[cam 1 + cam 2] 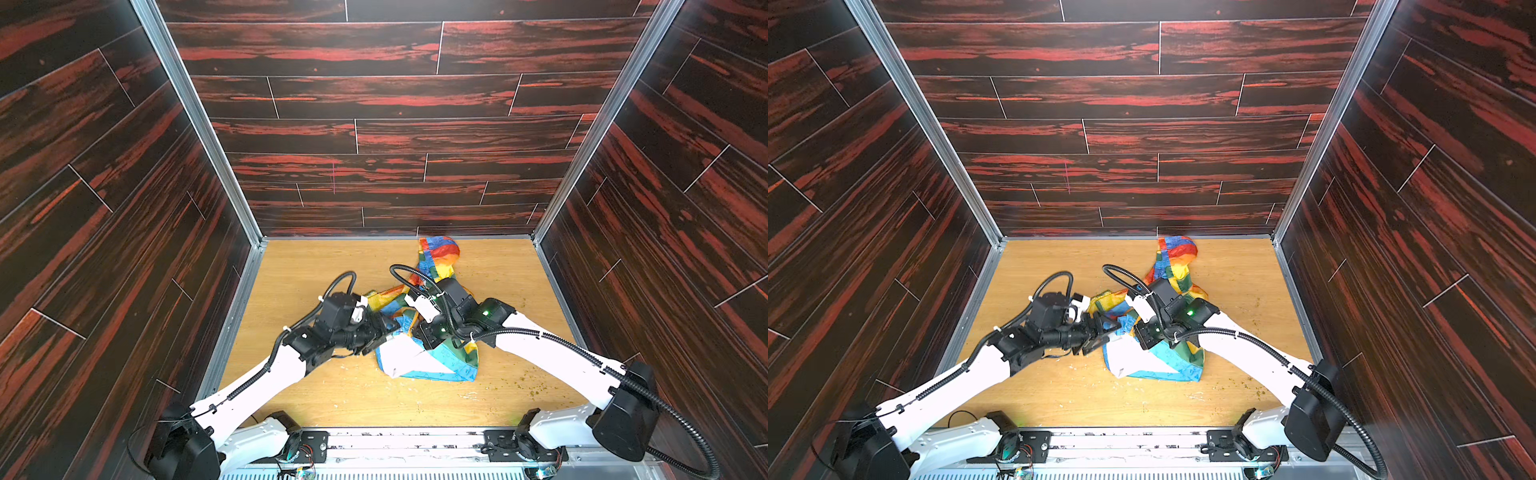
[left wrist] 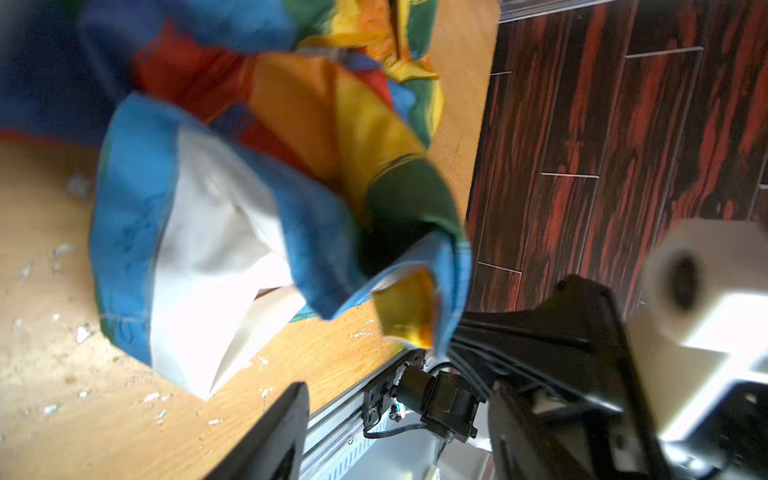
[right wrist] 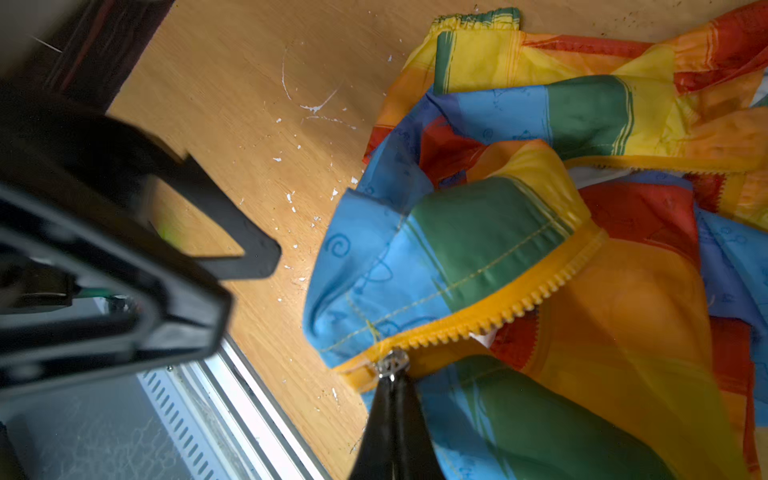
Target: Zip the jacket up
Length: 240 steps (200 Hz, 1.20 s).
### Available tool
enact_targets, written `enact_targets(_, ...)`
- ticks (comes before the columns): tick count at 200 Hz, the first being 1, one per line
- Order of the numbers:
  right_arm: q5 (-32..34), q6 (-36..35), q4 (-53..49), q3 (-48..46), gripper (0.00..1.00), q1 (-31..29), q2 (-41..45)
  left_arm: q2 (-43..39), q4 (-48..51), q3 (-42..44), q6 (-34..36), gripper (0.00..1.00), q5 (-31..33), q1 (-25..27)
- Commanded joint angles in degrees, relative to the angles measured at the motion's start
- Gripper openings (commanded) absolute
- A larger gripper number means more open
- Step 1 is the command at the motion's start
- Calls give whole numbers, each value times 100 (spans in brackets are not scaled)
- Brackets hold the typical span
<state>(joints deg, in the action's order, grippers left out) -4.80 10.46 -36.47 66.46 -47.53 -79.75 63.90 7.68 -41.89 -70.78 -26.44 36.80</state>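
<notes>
1. The jacket (image 1: 438, 255) lies crumpled on the bench (image 1: 332, 270), middle to right. Its white lining faces up at the near side, and a bunched part reaches toward the back wall.
2. Right pincer (image 3: 392, 382): clamped shut on the metal zipper slider (image 3: 390, 365), at one end of the yellow teeth (image 3: 519, 303). The teeth beyond it look unjoined.
3. Left pincer (image 1: 386, 332): jaws apart, nothing between them, just beside the hem corner (image 2: 409, 311).
4. Judgement: zipping is barely begun. The left should pinch the hem directly below the slider and hold it taut. Then the right should draw the slider slowly along the teeth, in line with the track.
5. Risk: slack, thin fabric may bunch or snag in the slider.
</notes>
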Motion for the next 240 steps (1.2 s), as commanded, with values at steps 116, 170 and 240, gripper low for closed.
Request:
enact_targets(116, -328, 79, 59, -92, 0, -20, 11, 559, -2900, 736, -1757, 70, 1113, 776)
enact_targets(170, -477, 114, 44, -74, 0, -20, 79, 746, -3140, 923, -1774, 66, 1320, 785)
enact_targets(240, -505, 141, 13, -159, 0, -20, 176, 580, -3183, 999, -1772, 57, 1703, 785)
